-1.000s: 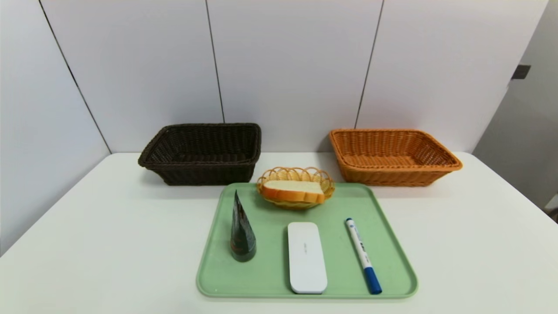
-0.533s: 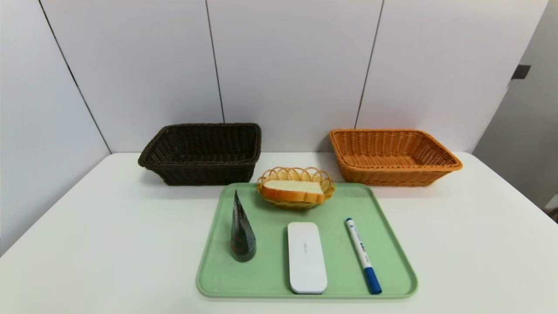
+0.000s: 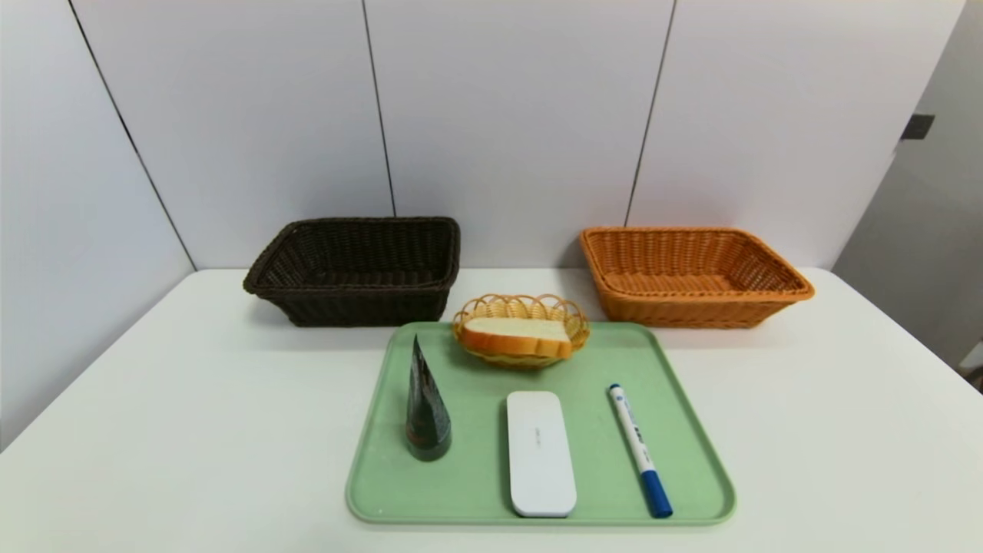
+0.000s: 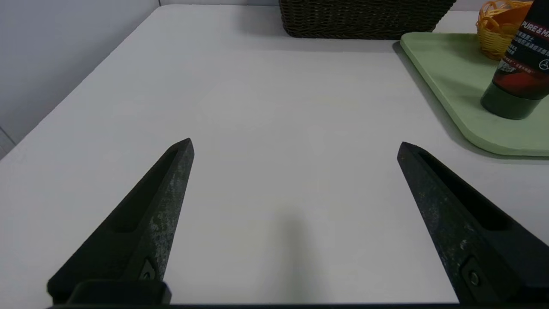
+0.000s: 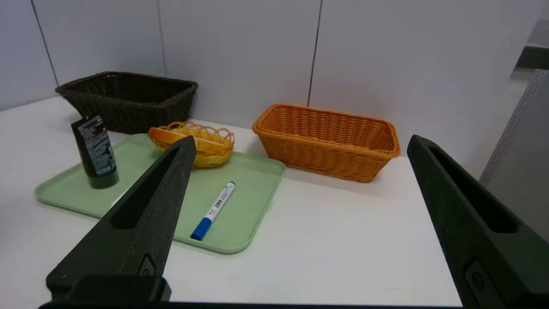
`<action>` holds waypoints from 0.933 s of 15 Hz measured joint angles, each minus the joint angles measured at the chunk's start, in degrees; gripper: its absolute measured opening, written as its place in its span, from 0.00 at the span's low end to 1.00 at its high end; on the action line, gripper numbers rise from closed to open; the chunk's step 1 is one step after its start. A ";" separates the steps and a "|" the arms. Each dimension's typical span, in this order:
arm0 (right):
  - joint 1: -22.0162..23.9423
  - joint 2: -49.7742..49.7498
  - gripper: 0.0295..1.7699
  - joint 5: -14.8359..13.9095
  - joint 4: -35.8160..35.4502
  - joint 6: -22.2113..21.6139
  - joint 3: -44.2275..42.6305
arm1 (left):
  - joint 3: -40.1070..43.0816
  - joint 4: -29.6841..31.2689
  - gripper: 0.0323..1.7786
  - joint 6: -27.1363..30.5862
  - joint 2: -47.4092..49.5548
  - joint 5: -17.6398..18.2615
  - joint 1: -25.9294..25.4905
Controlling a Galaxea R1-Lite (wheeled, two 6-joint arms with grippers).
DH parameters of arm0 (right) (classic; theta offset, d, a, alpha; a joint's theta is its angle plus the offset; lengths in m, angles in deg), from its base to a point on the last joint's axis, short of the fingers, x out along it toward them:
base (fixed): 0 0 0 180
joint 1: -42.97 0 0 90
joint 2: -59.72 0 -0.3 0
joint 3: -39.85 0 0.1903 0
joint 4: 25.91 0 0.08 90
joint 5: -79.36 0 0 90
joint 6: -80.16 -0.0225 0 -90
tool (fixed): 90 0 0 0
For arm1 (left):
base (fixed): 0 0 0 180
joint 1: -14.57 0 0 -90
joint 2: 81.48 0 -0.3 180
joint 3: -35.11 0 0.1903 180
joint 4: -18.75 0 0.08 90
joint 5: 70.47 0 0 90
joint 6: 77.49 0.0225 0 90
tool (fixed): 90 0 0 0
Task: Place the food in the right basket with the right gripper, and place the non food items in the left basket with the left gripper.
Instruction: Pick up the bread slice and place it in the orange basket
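On the green tray, bread and three non-food items sit before two baskets

Across the white counter, the dark brown basket stands at the back on the left and the orange basket at the back on the right. Between and in front of them, at the far edge of the green tray, a small round yellow basket holds the slice of bread. Nearer on the tray, a dark tube stands upright on its cap at the left, the white case lies flat in the middle, and the marker lies at the right, blue cap toward the near edge.

Over the counter to the left of the tray, the left tool is wide open with nothing between its fingers. Toward the right side of the counter, the right tool is also wide open and holds nothing.
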 joint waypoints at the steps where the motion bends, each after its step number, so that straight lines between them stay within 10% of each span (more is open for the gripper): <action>1: 0.02 3.33 0.96 0.16 0.94 -0.30 -3.63 | -1.97 -0.62 0.95 1.22 -0.07 0.28 0.00; 9: 0.45 36.52 0.96 -1.50 2.95 -5.86 -30.24 | -36.41 -7.36 0.95 2.41 -27.94 3.74 0.05; 14: -4.44 56.34 0.96 -1.66 12.76 -26.55 -48.21 | -56.44 -7.59 0.95 -3.45 -54.91 4.66 4.25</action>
